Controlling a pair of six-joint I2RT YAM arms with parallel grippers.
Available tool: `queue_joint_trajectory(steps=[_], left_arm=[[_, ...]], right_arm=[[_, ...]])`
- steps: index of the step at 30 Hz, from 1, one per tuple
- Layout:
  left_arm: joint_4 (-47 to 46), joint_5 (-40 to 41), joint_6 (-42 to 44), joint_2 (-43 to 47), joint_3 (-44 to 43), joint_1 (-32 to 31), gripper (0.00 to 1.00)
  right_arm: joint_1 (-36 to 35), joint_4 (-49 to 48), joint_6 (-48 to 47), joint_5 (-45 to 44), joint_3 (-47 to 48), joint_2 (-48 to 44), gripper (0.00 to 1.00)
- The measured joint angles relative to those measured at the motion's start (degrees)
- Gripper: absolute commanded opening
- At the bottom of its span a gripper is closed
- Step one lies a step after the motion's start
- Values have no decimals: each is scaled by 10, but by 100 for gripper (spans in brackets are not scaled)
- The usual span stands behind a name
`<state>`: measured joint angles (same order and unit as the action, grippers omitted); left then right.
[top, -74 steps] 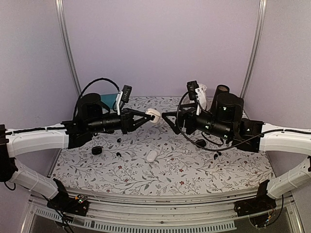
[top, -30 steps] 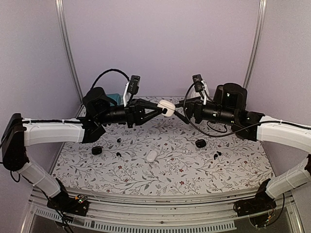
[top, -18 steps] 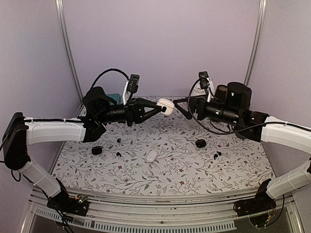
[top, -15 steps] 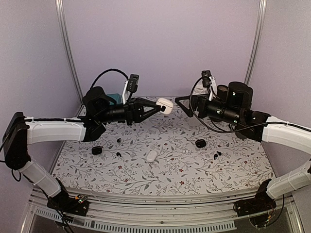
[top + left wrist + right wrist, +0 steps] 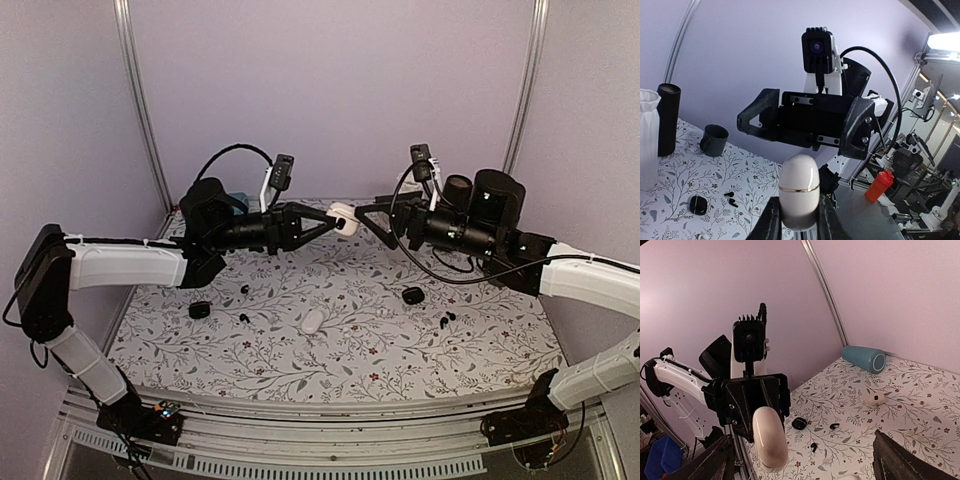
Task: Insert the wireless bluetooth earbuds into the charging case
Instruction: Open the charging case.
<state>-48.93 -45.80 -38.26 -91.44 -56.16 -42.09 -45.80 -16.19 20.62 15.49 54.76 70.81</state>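
The left claw (image 5: 331,218) is closed on one half of a white egg-shaped charging case (image 5: 799,189) and holds it in the air above the table (image 5: 330,370). The long axis of the case runs out from the left claw straight toward the right claw (image 5: 802,125), so the free rounded end faces that claw. The right claw is wide open and holds nothing. Its jaws stand on both sides of this axis, just beside the case, and I cannot tell if they touch it. The black earbuds (image 5: 447,318) lie down on the table, well apart from the case. I judge that the right claw must close on the free end along this axis.
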Motion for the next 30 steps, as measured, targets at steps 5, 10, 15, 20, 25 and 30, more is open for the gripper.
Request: queue_joint_trajectory(steps=[5, 10, 15, 20, 25, 30], left_arm=[[-11, -3, -8, -2, -8, 0, 0], [-18, -15, -11, -5, -12, 0, 0], [-19, -32, -10, -6, -12, 2, 0], [-19, -43, -9, -6, -12, 5, 0], [-17, -44, -4, -6, -12, 6, 0], [-15, -56, -3, -6, -12, 6, 0]], right_arm=[[-4, 0, -7, 28, 0, 27, 95], [-3, 8, -9, 23, 0, 32, 96], [1, 11, 3, 24, 2, 32, 97], [11, 16, 21, 33, 8, 31, 97], [20, 16, 38, 44, 8, 31, 96], [24, 16, 45, 45, 9, 27, 96]])
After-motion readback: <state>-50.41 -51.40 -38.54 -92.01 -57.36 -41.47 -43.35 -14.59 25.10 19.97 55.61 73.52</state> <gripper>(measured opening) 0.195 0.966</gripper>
